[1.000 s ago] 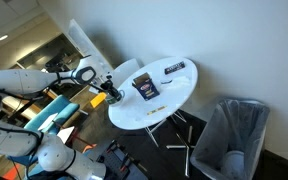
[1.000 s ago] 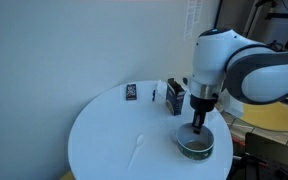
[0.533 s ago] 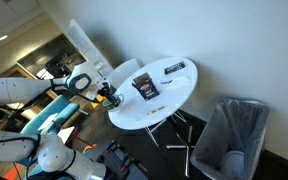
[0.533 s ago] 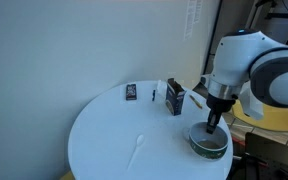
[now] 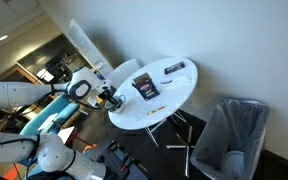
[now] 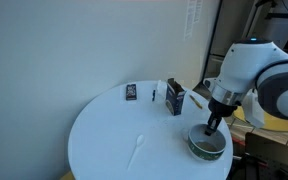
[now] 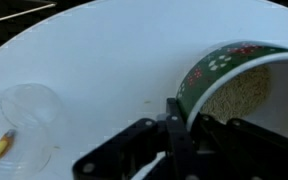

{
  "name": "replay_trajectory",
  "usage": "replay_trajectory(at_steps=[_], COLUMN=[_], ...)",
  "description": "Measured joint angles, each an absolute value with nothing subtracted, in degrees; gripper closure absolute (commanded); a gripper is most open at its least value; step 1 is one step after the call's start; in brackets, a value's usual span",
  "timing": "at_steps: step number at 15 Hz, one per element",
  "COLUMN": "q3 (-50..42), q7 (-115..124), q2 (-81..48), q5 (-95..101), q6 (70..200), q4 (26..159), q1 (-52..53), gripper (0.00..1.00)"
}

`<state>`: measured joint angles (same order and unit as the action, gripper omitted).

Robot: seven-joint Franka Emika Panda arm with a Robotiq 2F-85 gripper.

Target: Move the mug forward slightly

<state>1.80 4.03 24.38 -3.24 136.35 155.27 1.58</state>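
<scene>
mug (image 6: 207, 143): one, green, at the edge of the round table (image 6: 104, 130)
gripper (image 6: 214, 124): one, clamped on the mug's rim
others: one dark box (image 6: 174, 98), one white spoon (image 6: 137, 150)

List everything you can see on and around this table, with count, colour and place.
table: one, white, round.
mug: one, green patterned, near the table's edge.
box: one, dark, upright behind the mug.
flat object: one, black, on the table's far side, too small to identify.
spoon: one, white, lying on the tabletop.
clear plastic container: one, transparent, apart from the mug.
bin: one, grey-lined, on the floor beside the table.
gripper: one, black, closed on the mug's rim.
arm: one, white, above the mug.
</scene>
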Motion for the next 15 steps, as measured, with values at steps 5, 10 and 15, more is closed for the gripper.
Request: replay_trajectory(at_steps=[5,10,15], q3=[1.9,1.9,1.9], q7=[4.0,4.0,4.0], q2=[23.9,23.7,24.6], q5=[-3.2,-3.3,-3.3], q6=[139.4,139.9,140.2], q4=[156.8,156.9,156.6], q1=[1.7,1.7,1.7], gripper=[0.97,0.44,0.07])
